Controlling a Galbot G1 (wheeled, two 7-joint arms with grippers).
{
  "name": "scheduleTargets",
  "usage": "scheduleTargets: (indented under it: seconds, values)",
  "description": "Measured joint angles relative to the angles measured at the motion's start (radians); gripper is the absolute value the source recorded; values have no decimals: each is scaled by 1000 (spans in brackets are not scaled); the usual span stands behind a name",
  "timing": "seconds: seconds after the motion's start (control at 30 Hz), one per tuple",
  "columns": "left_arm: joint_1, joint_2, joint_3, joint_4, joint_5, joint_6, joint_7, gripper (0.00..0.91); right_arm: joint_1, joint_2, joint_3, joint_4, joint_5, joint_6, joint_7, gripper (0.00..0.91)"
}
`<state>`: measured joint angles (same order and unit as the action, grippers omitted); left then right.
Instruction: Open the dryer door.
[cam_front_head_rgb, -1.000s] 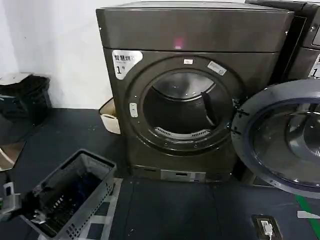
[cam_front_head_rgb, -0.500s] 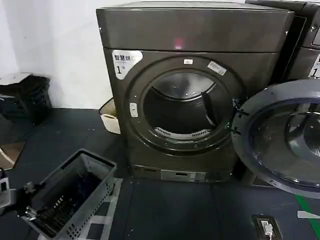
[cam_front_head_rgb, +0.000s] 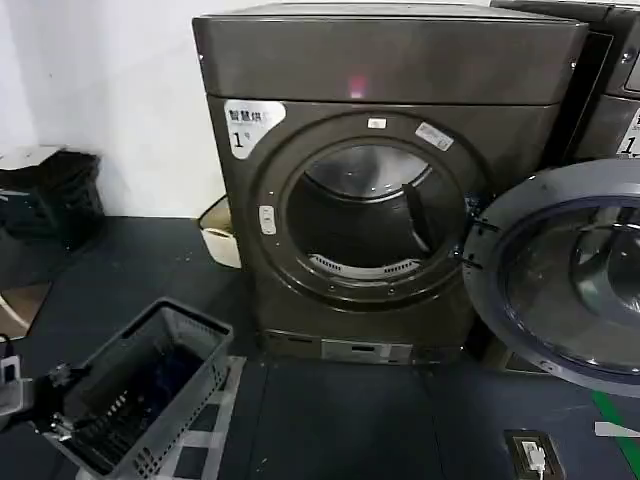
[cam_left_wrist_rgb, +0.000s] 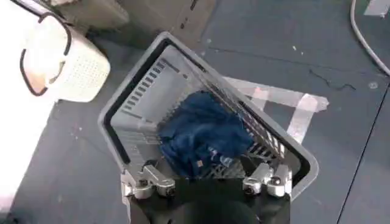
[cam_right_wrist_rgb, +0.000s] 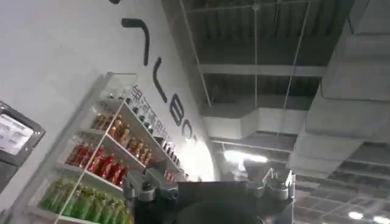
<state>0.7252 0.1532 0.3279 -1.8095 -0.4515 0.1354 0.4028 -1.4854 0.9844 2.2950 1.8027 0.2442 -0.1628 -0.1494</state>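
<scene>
Dryer (cam_front_head_rgb: 380, 180): boxy dark grey-brown front-loader, white "1" sticker (cam_front_head_rgb: 250, 122) at its upper corner, pink light (cam_front_head_rgb: 356, 86) on the top panel. Door (cam_front_head_rgb: 560, 275) swung fully open on the right-hand hinge, grey plastic inner face and dark tinted glass turned toward the head camera, porthole (cam_front_head_rgb: 365, 222) exposed with the metal drum inside. A second dark machine (cam_front_head_rgb: 610, 90) stands behind the open door. Left jaws (cam_front_head_rgb: 45, 415) sit low at the head view's left edge, right at the near end of a grey slotted basket (cam_front_head_rgb: 150, 390), well apart from the dryer and door; left wrist view has the two fingertips (cam_left_wrist_rgb: 149, 181) spread apart over the basket's near rim (cam_left_wrist_rgb: 201, 52), gripping nothing, though contact with the rim cannot be told. That view also shows a blue cloth (cam_left_wrist_rgb: 201, 137) bunched inside the basket just ahead of the jaws, a white perforated bin (cam_left_wrist_rgb: 64, 64) farther off, and grey tape strips (cam_left_wrist_rgb: 292, 106) on the dark floor; in the head view the cloth is only a dark patch. Right jaws (cam_right_wrist_rgb: 210, 185) point up at ceiling beams (cam_right_wrist_rgb: 274, 67) and a wall shelf of bottles (cam_right_wrist_rgb: 103, 164), far from the door; fingertips stand apart with nothing between them.
</scene>
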Motion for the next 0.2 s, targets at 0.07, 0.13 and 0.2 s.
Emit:
scheduleTargets:
  seconds: [0.07, 0.13, 0.2]
  values:
    - [2, -2, 0, 2, 0, 0, 6, 907, 2, -1, 1, 6, 2, -4, -1, 907]
    - [3, -6, 0, 4, 0, 4, 9, 907, 1, -1, 1, 10, 1, -4, -7, 907]
    - [2, -7, -1, 5, 1, 4, 10, 907, 0, -1, 4, 14, 1, -3, -8, 907]
